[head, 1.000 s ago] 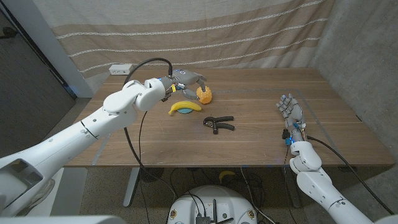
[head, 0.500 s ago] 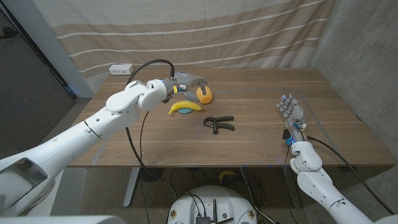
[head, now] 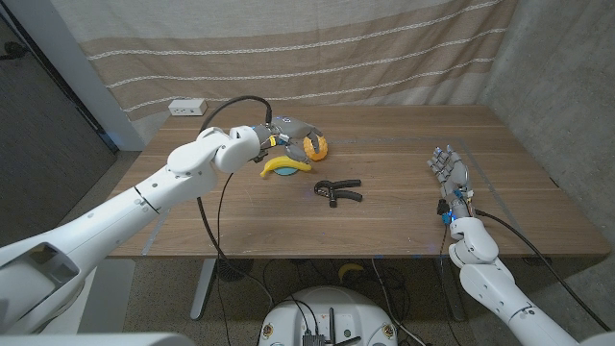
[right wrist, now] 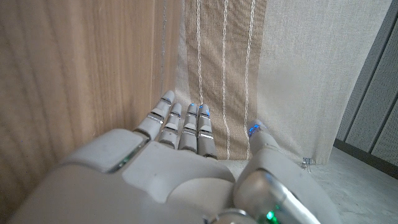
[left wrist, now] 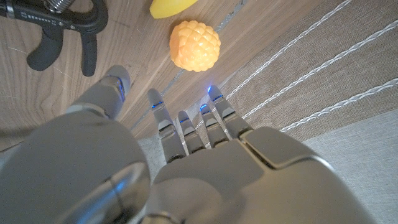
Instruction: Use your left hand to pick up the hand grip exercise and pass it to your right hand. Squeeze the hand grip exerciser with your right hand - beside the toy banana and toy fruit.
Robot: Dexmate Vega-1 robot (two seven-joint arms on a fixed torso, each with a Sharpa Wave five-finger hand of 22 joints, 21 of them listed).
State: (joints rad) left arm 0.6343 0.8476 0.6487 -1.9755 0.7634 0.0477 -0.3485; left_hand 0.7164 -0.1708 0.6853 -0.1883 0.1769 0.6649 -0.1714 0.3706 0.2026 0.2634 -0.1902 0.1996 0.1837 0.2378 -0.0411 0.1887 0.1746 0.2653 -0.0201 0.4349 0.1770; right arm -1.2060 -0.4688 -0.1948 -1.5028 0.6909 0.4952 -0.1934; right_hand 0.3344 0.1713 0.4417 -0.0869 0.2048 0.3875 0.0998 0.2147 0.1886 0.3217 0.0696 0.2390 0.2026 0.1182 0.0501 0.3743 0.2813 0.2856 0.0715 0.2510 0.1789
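Black grip exerciser [head: 337,190] lying on the wooden table [head: 384,231] near its middle, handles pointing toward the right side, held by nothing. Just beside it, toward the left, a yellow banana [head: 286,167] resting partly over a small teal disc [head: 285,175]. Behind the banana, an orange bumpy fruit [head: 315,147], close to the banana's tip. Left hand [head: 291,132] reaching in over the far left part of the table, above and just behind the banana and next to the fruit, fingers spread and empty; whether touching the fruit, cannot tell from the head view. In the left wrist view, same hand [left wrist: 180,155] seen from the palm side with fingers [left wrist: 163,112] straight and apart, nothing between them, fruit [left wrist: 195,46] and the exerciser's handles [left wrist: 62,31] lying beyond the fingertips, banana's end [left wrist: 169,7] at the edge. Right hand [head: 450,176] standing on its edge at the table's right side, well apart from the exerciser, fingers extended level toward the curtain and slightly apart, holding nothing. In the right wrist view, right hand [right wrist: 180,155] open too, fingers straight along the wood grain toward the striped curtain [right wrist: 224,62]. White power strip [head: 187,107] at the table's far left corner, against the curtain.
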